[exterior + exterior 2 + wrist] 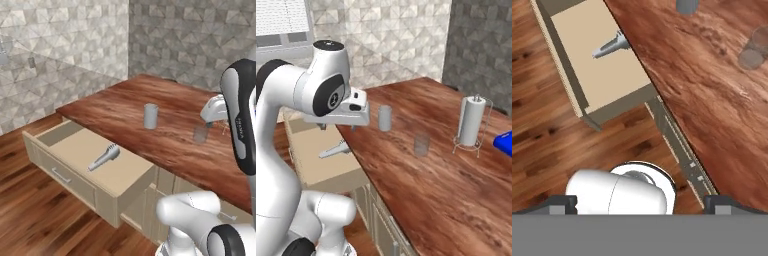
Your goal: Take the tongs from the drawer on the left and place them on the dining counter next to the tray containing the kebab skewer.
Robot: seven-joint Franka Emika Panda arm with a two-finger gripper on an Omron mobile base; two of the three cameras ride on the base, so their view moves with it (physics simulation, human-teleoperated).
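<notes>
Tongs (104, 158) lie flat in the pulled-out drawer (125, 177), near the worktop (170, 125) edge. My pincer (336, 127) hangs off to the side of them, jaws wide apart, nothing held. Likely light, stiff, slick metal; I'd pinch both arms mid-length, across the narrow width.

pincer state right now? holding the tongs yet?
Pincer: open, holding nothing. The tongs lie in the open drawer, apart from it.
</notes>
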